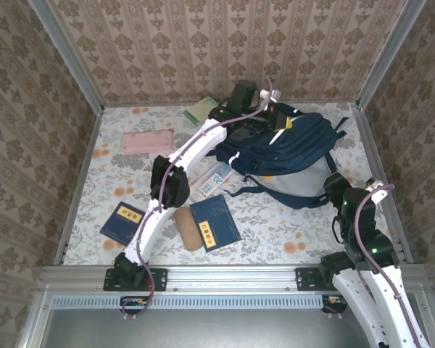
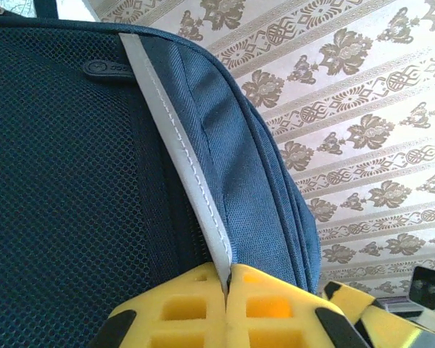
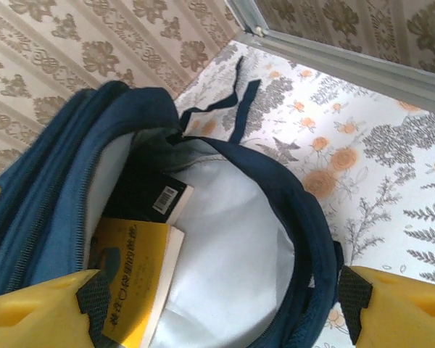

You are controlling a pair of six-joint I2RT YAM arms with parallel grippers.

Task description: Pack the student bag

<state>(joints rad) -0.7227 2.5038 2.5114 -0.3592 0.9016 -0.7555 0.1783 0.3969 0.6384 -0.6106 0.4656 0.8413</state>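
Floral counter [image 1: 275, 232]: big navy-blue fabric backpack [image 1: 290, 145] is pinched by the left tool [image 2: 226, 279], right tool [image 3: 221, 297] spread wide. If grip's lost, the mouth [image 3: 225, 217] could get flopped shut.

The student bag [image 1: 290, 145] rises just ahead of the left gripper [image 2: 226, 290], with its trim strip [image 2: 177, 167] pinched between the pressed-together jaws. The bag's mouth gapes between the spread jaws of the right gripper [image 3: 217, 301]. Inside, near the left jaw, a book [image 3: 134, 283] overlaps a second book [image 3: 148, 192] farther in. Straps [image 3: 235, 101] lie on the table [image 3: 391, 145] beyond.
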